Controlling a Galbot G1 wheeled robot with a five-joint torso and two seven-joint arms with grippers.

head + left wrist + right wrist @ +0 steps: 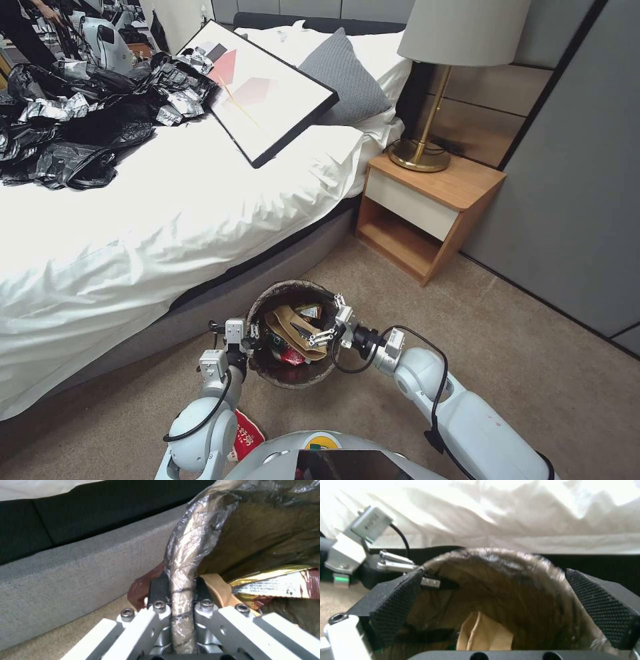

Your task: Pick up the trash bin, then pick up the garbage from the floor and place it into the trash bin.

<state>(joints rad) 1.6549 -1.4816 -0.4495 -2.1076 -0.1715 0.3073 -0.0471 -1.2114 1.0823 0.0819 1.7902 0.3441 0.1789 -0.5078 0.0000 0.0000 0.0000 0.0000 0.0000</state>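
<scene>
The trash bin (293, 288) stands on the carpet beside the bed, its dark liner folded over the rim. My left gripper (252, 333) is shut on the near-left rim; the left wrist view has the lined rim (190, 547) pinched between the fingers (159, 591). Inside lie garbage pieces: a crumpled brown paper bag (290, 327), a red wrapper (291, 357) and a yellow wrapper (276, 580). Over the bin's mouth at its right side, my right gripper (325, 321) is open, its pads (398, 600) spread wide with the paper bag (483, 632) below. A red packet (247, 437) lies on the floor by my base.
The white bed (133, 233) with its grey base runs along the left, carrying black bags (73, 127) and a framed picture (260, 90). A wooden nightstand (427, 213) with a lamp (440, 87) stands behind the bin. A grey wall panel (573, 200) closes the right; open carpet lies between.
</scene>
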